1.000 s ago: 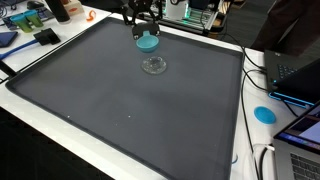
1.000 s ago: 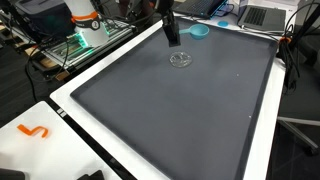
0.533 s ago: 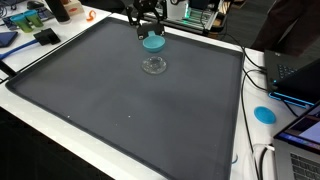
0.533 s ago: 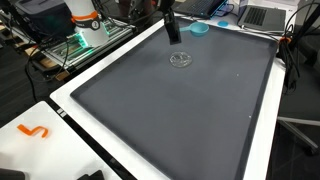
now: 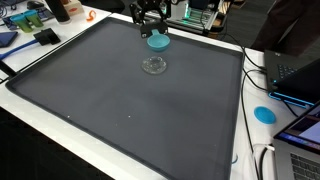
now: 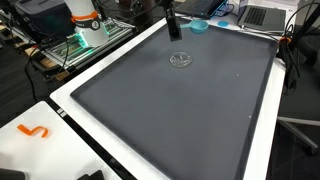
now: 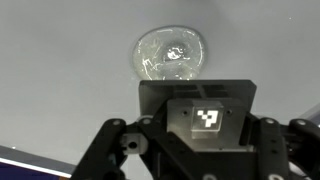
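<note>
My gripper [image 5: 150, 14] hangs over the far edge of a large dark mat [image 5: 120, 100]; it also shows in the other exterior view [image 6: 172, 24]. A teal round object [image 5: 158, 42] lies just below it, and sits to its right in an exterior view [image 6: 200, 26]. The gripper holds it. A small clear glass dish [image 5: 153, 66] stands on the mat nearby [image 6: 181, 60]. In the wrist view the dish [image 7: 170, 53] lies ahead. A grey block with a black-and-white tag [image 7: 205, 118] covers the jaws of the gripper [image 7: 200, 150].
A white table edge [image 6: 70, 100] frames the mat. A blue disc [image 5: 264, 113], laptops [image 5: 300, 75] and cables lie along one side. Clutter and electronics [image 5: 40, 20] stand behind. An orange hook shape [image 6: 33, 131] lies on the white edge.
In an exterior view the gripper and the teal object have shifted together to the right along the far edge. The glass dish has not moved.
</note>
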Motion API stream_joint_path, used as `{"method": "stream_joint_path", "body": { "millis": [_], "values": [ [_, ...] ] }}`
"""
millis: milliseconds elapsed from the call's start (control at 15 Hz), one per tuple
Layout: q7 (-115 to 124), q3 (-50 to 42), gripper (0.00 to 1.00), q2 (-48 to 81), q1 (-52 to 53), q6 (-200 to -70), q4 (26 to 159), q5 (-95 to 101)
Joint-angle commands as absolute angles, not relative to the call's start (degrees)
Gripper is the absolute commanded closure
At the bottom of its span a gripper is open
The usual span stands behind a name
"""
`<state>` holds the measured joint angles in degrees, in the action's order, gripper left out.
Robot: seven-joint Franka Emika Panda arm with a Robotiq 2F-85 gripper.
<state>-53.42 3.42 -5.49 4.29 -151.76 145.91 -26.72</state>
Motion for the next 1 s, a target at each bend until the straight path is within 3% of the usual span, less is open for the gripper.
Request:
{"method": "stream_joint_path", "body": {
  "millis": [0, 933],
  "values": [
    [-47.7, 3.4, 0.69, -8.0, 5.4, -151.8, 147.5, -21.4],
    [-29.4, 5.2, 0.69, -10.2, 8.0, -141.2, 142.9, -4.8]
  ]
}}
